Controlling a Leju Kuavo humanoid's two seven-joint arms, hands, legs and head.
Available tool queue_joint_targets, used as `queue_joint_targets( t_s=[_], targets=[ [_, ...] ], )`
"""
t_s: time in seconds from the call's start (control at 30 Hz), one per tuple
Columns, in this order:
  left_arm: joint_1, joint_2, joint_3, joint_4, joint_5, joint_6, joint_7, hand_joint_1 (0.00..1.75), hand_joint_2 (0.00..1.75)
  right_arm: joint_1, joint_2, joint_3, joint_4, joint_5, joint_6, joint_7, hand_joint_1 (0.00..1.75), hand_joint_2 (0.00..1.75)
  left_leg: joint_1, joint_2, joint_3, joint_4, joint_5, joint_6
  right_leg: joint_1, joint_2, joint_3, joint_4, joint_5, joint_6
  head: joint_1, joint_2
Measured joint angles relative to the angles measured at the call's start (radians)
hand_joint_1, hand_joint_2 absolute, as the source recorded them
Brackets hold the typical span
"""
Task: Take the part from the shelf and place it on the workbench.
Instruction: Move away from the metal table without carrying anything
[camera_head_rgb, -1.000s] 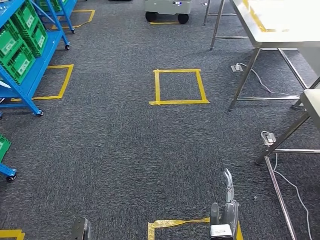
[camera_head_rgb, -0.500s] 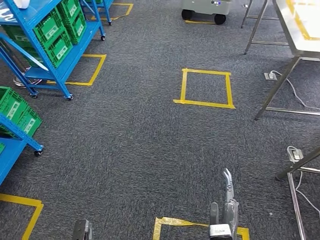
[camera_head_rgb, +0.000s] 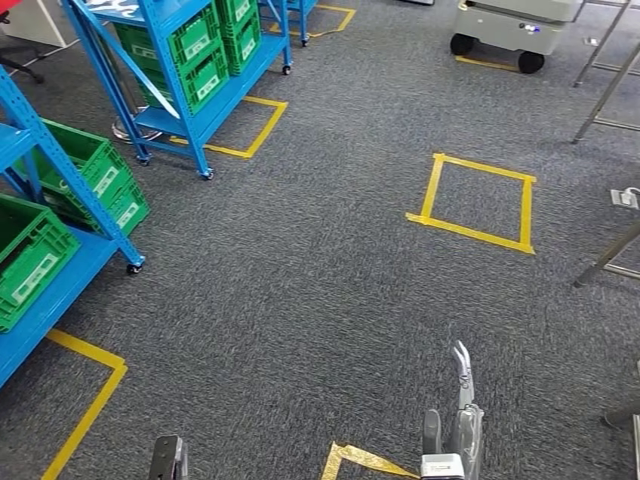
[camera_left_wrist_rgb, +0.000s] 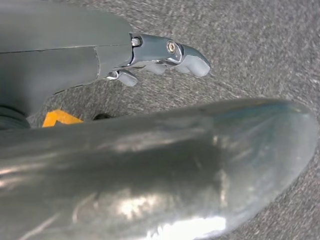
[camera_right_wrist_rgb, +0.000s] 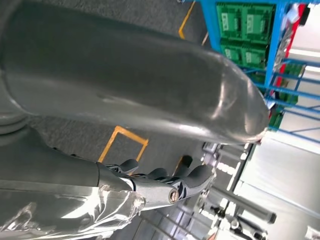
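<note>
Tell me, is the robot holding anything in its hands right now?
No, nothing. The right hand hangs over the grey carpet with straight fingers and no part in it. The left hand also has nothing in it.

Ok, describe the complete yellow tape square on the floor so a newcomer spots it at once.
Start at the grey wheeled cart at the far edge of the carpet, then come nearer across the floor. The yellow tape square lies on open carpet below it. Unlike the other yellow tape outlines, it stands alone with all four sides visible, well away from the blue shelves.
</note>
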Motion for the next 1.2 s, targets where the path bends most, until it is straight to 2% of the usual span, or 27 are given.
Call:
queue_joint_targets(
  t_s=[0.03, 0.1, 0.13, 0.2, 0.23, 0.27, 0.3, 0.33, 0.37, 0.4, 0.47, 0.5, 0.53, 0.57, 0.63, 0.7, 0.77, 0.8, 0.83, 0.87, 0.9, 0.93, 0.97, 1.0, 1.07, 1.13, 1.2],
  targets=[
    [0.000, -0.001, 0.000, 0.000, 0.000, 0.000, 0.000, 0.00, 0.00, 0.000, 0.001, -0.001, 0.000, 0.000, 0.000, 0.000, 0.00, 0.00, 0.001, -0.010, -0.004, 0.000, 0.003, -0.007, 0.000, 0.010, 0.010, -0.020, 0.002, -0.003, 0.000, 0.000],
    [0.003, -0.001, 0.000, 0.000, 0.000, 0.000, 0.000, 0.00, 0.00, -0.001, 0.003, -0.001, 0.000, 0.001, -0.001, 0.000, 0.00, 0.00, 0.005, -0.028, -0.012, -0.003, 0.009, -0.022, 0.004, -0.003, 0.012, -0.023, 0.005, -0.015, -0.001, 0.000],
    [0.005, -0.001, 0.000, 0.000, 0.000, 0.000, 0.000, 0.00, 0.00, -0.001, 0.004, -0.001, 0.000, 0.001, -0.001, 0.000, 0.00, 0.00, 0.005, -0.022, -0.016, 0.001, 0.006, -0.027, 0.004, -0.014, 0.014, -0.025, 0.009, -0.022, -0.002, 0.000],
    [0.004, -0.002, 0.000, 0.000, 0.000, 0.001, 0.000, 0.00, 0.00, -0.001, 0.006, -0.002, -0.001, 0.003, -0.001, 0.000, 0.00, 0.00, 0.002, 0.024, -0.044, 0.056, -0.032, -0.034, 0.002, -0.039, 0.015, -0.034, 0.015, -0.034, -0.009, 0.000],
    [0.003, -0.003, 0.000, 0.000, 0.000, 0.002, 0.000, 0.00, 0.00, -0.001, 0.007, -0.002, -0.002, 0.005, -0.001, 0.001, 0.00, 0.00, 0.000, 0.056, -0.073, 0.116, -0.067, -0.037, 0.004, -0.053, 0.014, -0.035, 0.016, -0.038, -0.013, 0.000],
    [0.002, -0.003, 0.000, 0.000, 0.000, 0.004, 0.000, 0.00, 0.00, 0.000, 0.007, -0.004, -0.002, 0.008, -0.001, 0.002, 0.00, 0.00, -0.001, 0.076, -0.106, 0.188, -0.102, -0.039, 0.005, -0.068, 0.013, -0.036, 0.016, -0.040, -0.015, 0.000],
    [0.001, -0.003, 0.000, 0.000, 0.000, 0.006, 0.001, 0.00, 0.00, 0.001, 0.007, -0.005, -0.002, 0.009, -0.001, 0.004, 0.00, 0.00, -0.001, 0.085, -0.136, 0.251, -0.126, -0.041, 0.007, -0.083, 0.012, -0.035, 0.016, -0.041, -0.016, 0.000],
    [0.002, -0.003, 0.000, 0.000, 0.000, 0.009, 0.002, 0.00, 0.00, 0.001, 0.008, -0.006, -0.001, 0.010, -0.001, 0.006, 0.00, 0.00, -0.001, 0.089, -0.151, 0.286, -0.133, -0.042, 0.008, -0.097, 0.012, -0.035, 0.015, -0.041, -0.016, 0.000],
    [0.003, -0.002, 0.000, 0.000, 0.000, 0.011, 0.003, 0.00, 0.00, 0.001, 0.008, -0.007, -0.001, 0.011, -0.002, 0.008, 0.00, 0.00, -0.001, 0.092, -0.147, 0.283, -0.121, -0.042, 0.008, -0.111, 0.012, -0.035, 0.015, -0.041, -0.016, 0.000],
    [0.003, -0.002, 0.000, 0.000, 0.000, 0.013, 0.005, 0.00, 0.00, 0.001, 0.009, -0.008, 0.000, 0.010, -0.002, 0.009, 0.00, 0.00, -0.001, 0.098, -0.121, 0.237, -0.091, -0.042, 0.008, -0.123, 0.014, -0.035, 0.014, -0.041, -0.016, 0.000],
    [0.002, -0.003, 0.000, 0.000, 0.000, 0.015, 0.007, 0.00, 0.00, 0.001, 0.010, -0.010, 0.001, 0.008, -0.001, 0.010, 0.00, 0.00, -0.004, 0.143, -0.039, 0.092, -0.030, -0.039, 0.011, -0.145, 0.018, -0.034, 0.009, -0.035, -0.017, 0.000],
    [0.000, -0.003, 0.000, 0.000, 0.000, 0.015, 0.007, 0.00, 0.00, 0.001, 0.010, -0.011, 0.001, 0.007, -0.001, 0.010, 0.00, 0.00, -0.006, 0.164, -0.009, 0.035, -0.013, -0.034, 0.015, -0.154, 0.019, -0.032, 0.006, -0.031, -0.017, 0.000],
    [-0.002, -0.004, 0.000, 0.000, 0.000, 0.015, 0.008, 0.00, 0.00, 0.001, 0.011, -0.012, 0.001, 0.006, -0.001, 0.010, 0.00, 0.00, -0.009, 0.179, 0.006, 0.005, -0.009, -0.028, 0.019, -0.163, 0.021, -0.032, 0.003, -0.026, -0.015, 0.000],
    [-0.003, -0.005, 0.000, 0.000, 0.000, 0.014, 0.008, 0.00, 0.00, 0.001, 0.011, -0.014, 0.001, 0.006, -0.001, 0.010, 0.00, 0.00, -0.012, 0.178, 0.007, -0.004, -0.011, -0.021, 0.021, -0.172, 0.023, -0.032, 0.001, -0.022, -0.014, 0.000],
    [-0.002, -0.006, 0.000, 0.000, 0.000, 0.013, 0.009, 0.00, 0.00, -0.001, 0.012, -0.016, 0.001, 0.007, 0.000, 0.010, 0.00, 0.00, -0.010, 0.151, 0.005, -0.004, -0.008, -0.007, 0.019, -0.183, 0.029, -0.031, -0.005, -0.012, -0.011, 0.000],
    [-0.002, -0.006, 0.000, 0.000, -0.001, 0.012, 0.010, 0.00, 0.00, -0.002, 0.013, -0.019, 0.001, 0.010, 0.001, 0.008, 0.00, 0.00, -0.005, 0.127, 0.005, -0.006, -0.003, 0.006, 0.014, -0.142, 0.010, 0.018, -0.040, -0.001, -0.007, 0.000],
    [-0.004, -0.006, 0.000, 0.000, -0.003, 0.012, 0.010, 0.00, 0.00, -0.001, 0.013, -0.022, 0.002, 0.013, 0.003, 0.007, 0.00, 0.00, -0.003, 0.103, 0.002, -0.006, 0.000, 0.015, 0.010, -0.085, -0.051, 0.148, -0.104, 0.005, 0.000, 0.000],
    [-0.003, -0.007, 0.000, 0.000, -0.005, 0.012, 0.010, 0.00, 0.00, -0.001, 0.013, -0.023, 0.003, 0.014, 0.004, 0.007, 0.00, 0.00, -0.003, 0.089, 0.001, -0.006, 0.001, 0.016, 0.009, -0.073, -0.086, 0.217, -0.128, 0.006, 0.001, 0.000],
    [-0.003, -0.006, 0.000, 0.000, -0.006, 0.012, 0.011, 0.00, 0.00, 0.000, 0.013, -0.024, 0.005, 0.016, 0.005, 0.006, 0.00, 0.00, -0.003, 0.075, 0.000, -0.006, 0.002, 0.016, 0.009, -0.068, -0.111, 0.260, -0.136, 0.006, 0.001, 0.000],
    [-0.002, -0.006, 0.000, 0.000, -0.007, 0.012, 0.011, 0.00, 0.00, 0.000, 0.014, -0.025, 0.006, 0.018, 0.006, 0.005, 0.00, 0.00, -0.003, 0.060, 0.000, -0.006, 0.002, 0.016, 0.009, -0.066, -0.118, 0.265, -0.124, 0.004, 0.001, 0.000],
    [-0.002, -0.006, 0.000, 0.000, -0.008, 0.012, 0.012, 0.00, 0.00, 0.000, 0.014, -0.026, 0.007, 0.020, 0.006, 0.004, 0.00, 0.00, -0.003, 0.045, 0.001, -0.006, 0.003, 0.015, 0.008, -0.062, -0.103, 0.225, -0.092, 0.002, 0.001, 0.000],
    [-0.002, -0.006, 0.000, 0.000, -0.008, 0.012, 0.012, 0.00, 0.00, -0.001, 0.015, -0.027, 0.008, 0.020, 0.006, 0.002, 0.00, 0.00, -0.002, 0.031, 0.002, -0.005, 0.004, 0.013, 0.007, -0.050, -0.072, 0.154, -0.051, 0.001, 0.001, 0.000],
    [-0.002, -0.006, 0.000, 0.000, -0.008, 0.012, 0.013, 0.00, 0.00, -0.001, 0.016, -0.028, 0.008, 0.021, 0.006, 0.001, 0.00, 0.00, -0.003, 0.017, 0.001, -0.005, 0.005, 0.010, 0.003, -0.022, -0.040, 0.080, -0.020, 0.000, 0.002, 0.000],
    [-0.002, -0.007, 0.000, 0.000, -0.008, 0.012, 0.013, 0.00, 0.00, -0.001, 0.017, -0.029, 0.008, 0.021, 0.006, -0.001, 0.00, 0.00, -0.003, 0.005, -0.001, -0.003, 0.007, 0.005, 0.000, 0.000, -0.014, 0.021, 0.002, -0.001, 0.001, 0.000],
    [-0.003, -0.007, 0.000, 0.000, -0.008, 0.012, 0.013, 0.00, 0.00, -0.002, 0.020, -0.031, 0.008, 0.022, 0.007, -0.003, 0.00, 0.00, -0.002, -0.015, -0.009, -0.003, 0.011, -0.007, -0.001, 0.025, 0.005, -0.021, 0.008, -0.005, 0.001, 0.000],
    [-0.001, -0.007, 0.000, 0.000, -0.009, 0.012, 0.014, 0.00, 0.00, -0.003, 0.023, -0.033, 0.007, 0.024, 0.008, -0.003, 0.00, 0.00, 0.003, -0.022, -0.017, -0.003, 0.015, -0.021, 0.003, 0.003, 0.007, -0.021, 0.015, -0.016, 0.000, 0.000],
    [0.000, -0.007, 0.000, 0.000, -0.010, 0.013, 0.015, 0.00, 0.00, -0.004, 0.026, -0.034, 0.006, 0.026, 0.010, -0.003, 0.00, 0.00, 0.002, 0.019, -0.037, 0.034, -0.013, -0.030, 0.002, -0.024, 0.007, -0.027, 0.021, -0.029, -0.005, 0.000]
  ],
)
